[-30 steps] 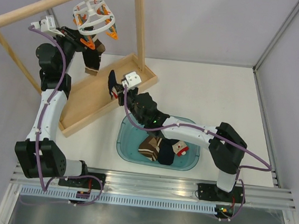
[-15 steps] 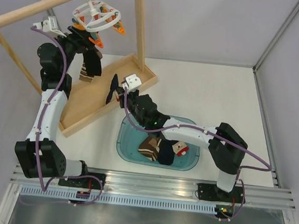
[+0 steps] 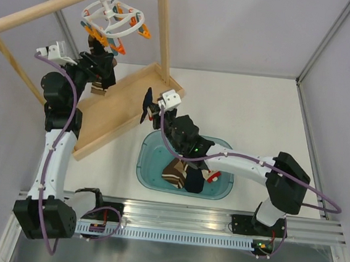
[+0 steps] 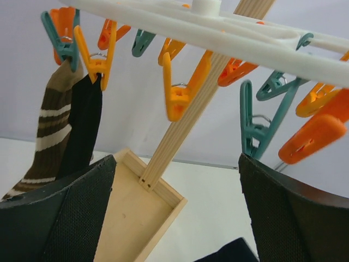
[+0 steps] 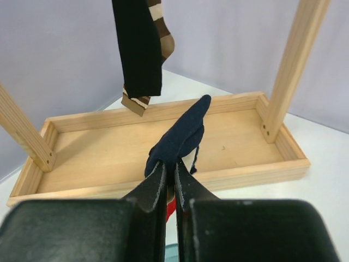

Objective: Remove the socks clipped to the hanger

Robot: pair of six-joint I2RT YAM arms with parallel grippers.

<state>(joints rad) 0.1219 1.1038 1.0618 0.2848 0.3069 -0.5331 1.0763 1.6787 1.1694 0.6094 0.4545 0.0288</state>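
1. Against the view of a second ago: right claw (image 5: 170, 173) farther right along the near rim of the wooden tray (image 3: 118, 110), navy sock (image 5: 182, 134) carried with it. Left claw (image 4: 175, 159) drawn back toward the near side. Hanger (image 3: 114, 21) tipped at a different angle on the pole (image 3: 51, 4).
2. Right claw pinched fully shut on one end of the navy sock. Left claw spread wide with nothing in it, looking up at the white ring from below.
3. Hanger hooked on the pole at the far left, above the far end of the tray. Still clipped to it: striped sock (image 4: 49, 136) under a teal clip (image 4: 57, 41), black sock (image 4: 84, 128) under an orange clip (image 4: 95, 57), the two touching side by side.
4. Both hanging straight down, long axis vertical, lower ends above the tray floor. Navy sock leaning up and away from the right claw's fingers, free end toward the far side, over the tray.
5. Heap of socks (image 3: 186, 175) lying in the teal bin (image 3: 150, 163), just on the near side of the right claw.
6. Upright post (image 3: 163, 24) close to the right of the hanger. Tray's raised rim under the navy sock. White table (image 3: 258, 108) showing to the right of tray and bin, out to the enclosure walls.
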